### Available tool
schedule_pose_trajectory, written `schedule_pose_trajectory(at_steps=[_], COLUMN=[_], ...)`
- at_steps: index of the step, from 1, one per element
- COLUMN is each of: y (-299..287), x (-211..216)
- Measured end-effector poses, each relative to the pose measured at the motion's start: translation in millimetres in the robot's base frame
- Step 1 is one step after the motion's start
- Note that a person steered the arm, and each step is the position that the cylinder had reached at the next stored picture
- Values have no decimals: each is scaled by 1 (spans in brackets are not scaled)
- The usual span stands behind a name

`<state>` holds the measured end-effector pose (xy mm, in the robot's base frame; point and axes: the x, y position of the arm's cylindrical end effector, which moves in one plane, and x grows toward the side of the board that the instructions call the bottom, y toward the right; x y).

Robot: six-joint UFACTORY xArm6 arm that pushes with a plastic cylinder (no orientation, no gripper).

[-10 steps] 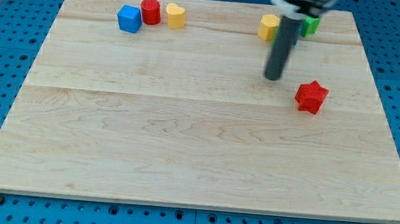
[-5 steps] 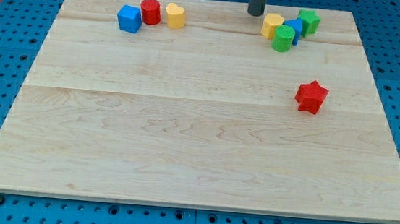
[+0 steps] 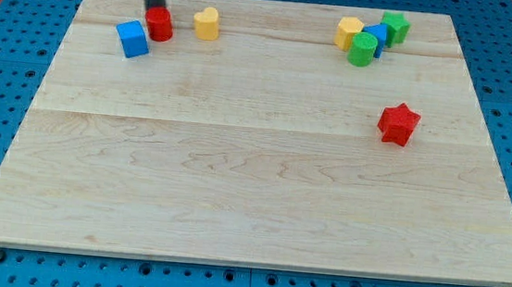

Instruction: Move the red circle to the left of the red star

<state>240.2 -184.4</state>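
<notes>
The red circle [image 3: 160,25] stands near the board's top left. My tip [image 3: 153,8] touches its upper left side, with the dark rod rising out of the view's top. A blue cube [image 3: 133,39] sits against the red circle's lower left. A yellow block [image 3: 207,23] stands apart on the red circle's right. The red star [image 3: 398,123] lies far off at the view's right, around mid height.
A cluster sits at the top right: a yellow block [image 3: 347,32], a green cylinder [image 3: 364,50], a blue block [image 3: 377,37] and a green block [image 3: 396,28]. The wooden board [image 3: 251,199] lies on a blue pegboard.
My tip has swept from the top middle to the top left. The red circle and blue cube have shifted left and down; the yellow block has shifted left.
</notes>
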Motion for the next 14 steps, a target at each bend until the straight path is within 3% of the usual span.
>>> schedule_pose_trajectory(at_steps=[3, 5, 7, 8, 11, 12, 14], y=[93, 193, 178, 169, 197, 221, 261], x=[113, 153, 179, 214, 277, 234, 219])
